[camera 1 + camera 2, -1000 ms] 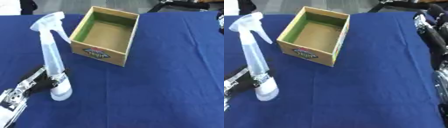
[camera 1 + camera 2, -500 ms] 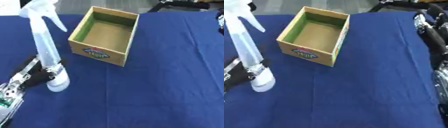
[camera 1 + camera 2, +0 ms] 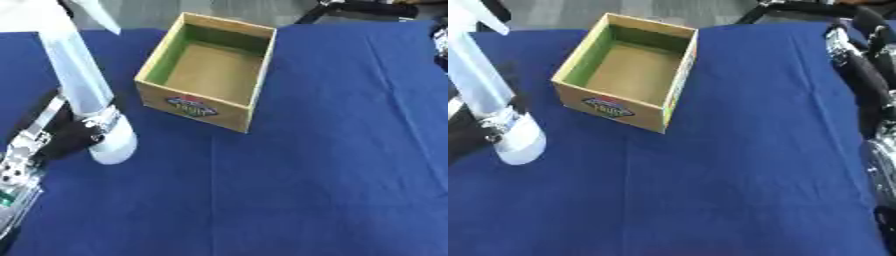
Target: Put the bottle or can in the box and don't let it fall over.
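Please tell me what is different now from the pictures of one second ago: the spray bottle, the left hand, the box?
The left hand, curled round the spray bottle near its base then as now, has carried it upward in the view and a little to the left; its spray head now reaches the top edge. The wooden box stays open and empty on the blue cloth. The right arm stays at the right edge.

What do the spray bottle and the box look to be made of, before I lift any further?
Spray bottle: seemingly translucent plastic, pale and smooth, with a white base and trigger head. Box: probably cardboard or thin wood, matte tan walls, green inside on one side, printed label on the front. The left hand grips the bottle low.
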Controlling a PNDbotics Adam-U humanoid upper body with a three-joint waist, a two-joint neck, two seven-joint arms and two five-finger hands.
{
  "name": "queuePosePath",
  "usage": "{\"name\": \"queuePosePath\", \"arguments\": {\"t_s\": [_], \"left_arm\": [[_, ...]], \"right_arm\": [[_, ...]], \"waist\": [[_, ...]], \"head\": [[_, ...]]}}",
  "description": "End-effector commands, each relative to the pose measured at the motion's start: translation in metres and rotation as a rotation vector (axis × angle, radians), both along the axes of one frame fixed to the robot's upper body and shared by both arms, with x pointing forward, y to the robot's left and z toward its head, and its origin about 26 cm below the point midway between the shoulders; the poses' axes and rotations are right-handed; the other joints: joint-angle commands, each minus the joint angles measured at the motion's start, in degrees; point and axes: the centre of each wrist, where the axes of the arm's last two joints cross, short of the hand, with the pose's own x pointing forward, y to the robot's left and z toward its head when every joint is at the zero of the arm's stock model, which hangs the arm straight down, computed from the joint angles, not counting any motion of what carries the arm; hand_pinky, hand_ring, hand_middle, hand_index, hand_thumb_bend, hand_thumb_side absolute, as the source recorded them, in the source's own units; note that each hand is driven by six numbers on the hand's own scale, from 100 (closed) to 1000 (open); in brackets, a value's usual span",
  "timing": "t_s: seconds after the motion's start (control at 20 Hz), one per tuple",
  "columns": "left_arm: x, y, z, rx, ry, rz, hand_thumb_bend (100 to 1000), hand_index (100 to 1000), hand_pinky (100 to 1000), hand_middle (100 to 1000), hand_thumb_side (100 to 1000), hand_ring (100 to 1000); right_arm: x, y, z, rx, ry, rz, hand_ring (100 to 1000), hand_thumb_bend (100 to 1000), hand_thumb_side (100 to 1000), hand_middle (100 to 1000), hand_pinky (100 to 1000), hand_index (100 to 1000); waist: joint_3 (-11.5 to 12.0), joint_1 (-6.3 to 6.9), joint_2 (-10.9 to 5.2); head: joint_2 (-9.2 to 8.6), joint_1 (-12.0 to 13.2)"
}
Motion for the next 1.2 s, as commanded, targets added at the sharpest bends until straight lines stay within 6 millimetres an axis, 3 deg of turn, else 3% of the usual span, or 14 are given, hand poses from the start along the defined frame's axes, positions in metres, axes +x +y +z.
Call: {"name": "queuePosePath", "arguments": {"t_s": [0.05, 0.35, 1.2], "left_arm": [[-0.004, -0.007, 0.03, -0.053, -0.111, -0.019, 100, 275, 1000, 1000, 545, 1000], [0.007, -0.028, 0.064, -0.119, -0.217, -0.033, 100, 274, 1000, 1000, 527, 1000], [0.076, -0.055, 0.136, -0.14, -0.387, 0.136, 100, 264, 1000, 1000, 471, 1000]], "right_arm": [[-0.004, 0.0, 0.009, -0.011, -0.031, 0.016, 984, 100, 500, 1000, 1000, 1000], [-0.002, 0.006, 0.014, -0.005, -0.056, 0.047, 985, 100, 493, 1000, 1000, 1000], [0.002, 0.03, 0.042, -0.017, -0.166, 0.18, 984, 100, 482, 1000, 1000, 1000]], "waist": [[-0.36, 0.06, -1.26], [-2.56, 0.22, -0.74], [-10.54, 2.99, 3.45]], "head": [[-0.36, 0.21], [-1.57, 0.7], [-7.01, 5.29]]}}
